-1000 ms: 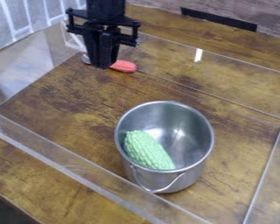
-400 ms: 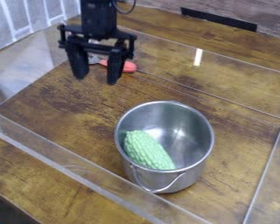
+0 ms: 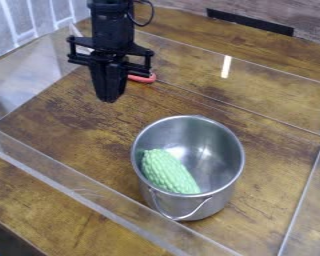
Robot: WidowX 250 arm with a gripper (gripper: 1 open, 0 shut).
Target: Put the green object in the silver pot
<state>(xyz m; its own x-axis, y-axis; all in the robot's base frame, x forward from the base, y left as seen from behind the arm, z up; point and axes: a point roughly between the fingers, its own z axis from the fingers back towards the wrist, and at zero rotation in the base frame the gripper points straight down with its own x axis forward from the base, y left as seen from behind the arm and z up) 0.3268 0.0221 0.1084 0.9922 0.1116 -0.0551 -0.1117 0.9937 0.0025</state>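
Nearest, on the brown wooden table (image 3: 69,205), stands the round silver pot (image 3: 227,196), upright and shiny. Its wire handle (image 3: 179,213) loops down against the outer wall on the near side. Inside the pot lies the green object (image 3: 170,172), pale, elongated and bumpy, slanting along the left part of the picture's view of the interior, with bare metal beside it.

Farther back, above the table and well apart from the pot, hangs the black hand (image 3: 109,94), pointing down. Its fingers are close together, leaving it narrow; nothing can be seen held between them. Just behind the hand is a small red object (image 3: 143,78), partly hidden by it.

Farther still, a short white strip (image 3: 226,67) marks the wood, and at the back a dark slot (image 3: 250,22) shows along the table's far side.
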